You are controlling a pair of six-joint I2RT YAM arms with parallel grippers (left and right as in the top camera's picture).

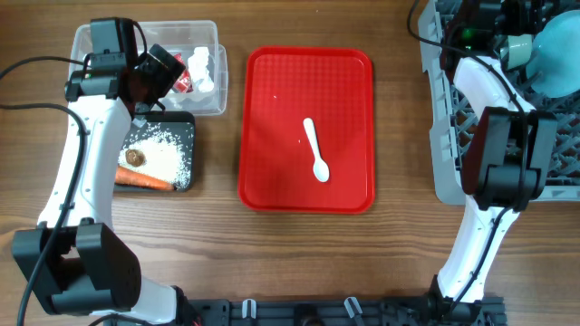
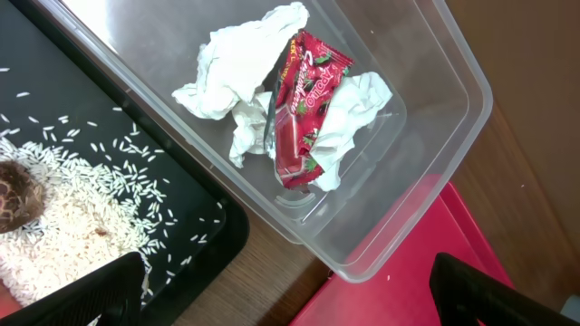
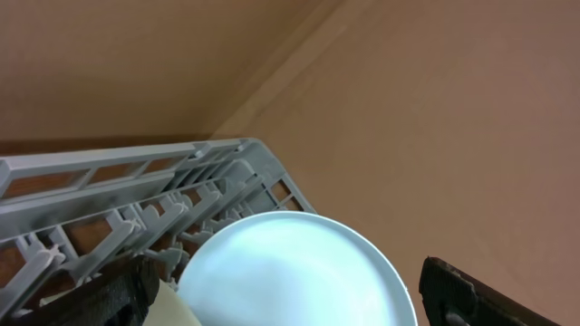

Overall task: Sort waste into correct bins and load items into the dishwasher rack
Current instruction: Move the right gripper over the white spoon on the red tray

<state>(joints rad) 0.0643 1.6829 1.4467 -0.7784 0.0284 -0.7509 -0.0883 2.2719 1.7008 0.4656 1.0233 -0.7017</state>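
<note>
napkins [image 2: 236, 63] and red wrapper [image 2: 304, 100] are being held by the clear tub [image 2: 453, 100], and rice [image 2: 63, 217], carrot [image 1: 143, 179] and brown lump [image 1: 136, 158] by the black tray [image 1: 186, 127]. the plate [image 3: 290, 272] is being propped in the rack [image 3: 109, 199]. the spoon [image 1: 315, 149] is lying unloaded on the red tray [image 1: 272, 109]. the left gripper [image 2: 290, 290] and right gripper [image 3: 290, 294] are being held wide and empty.

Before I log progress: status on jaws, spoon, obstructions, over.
Left gripper jaws open over clear tub. Right gripper jaws open at rack, by blue plate. Spoon on red tray, unobstructed.
</note>
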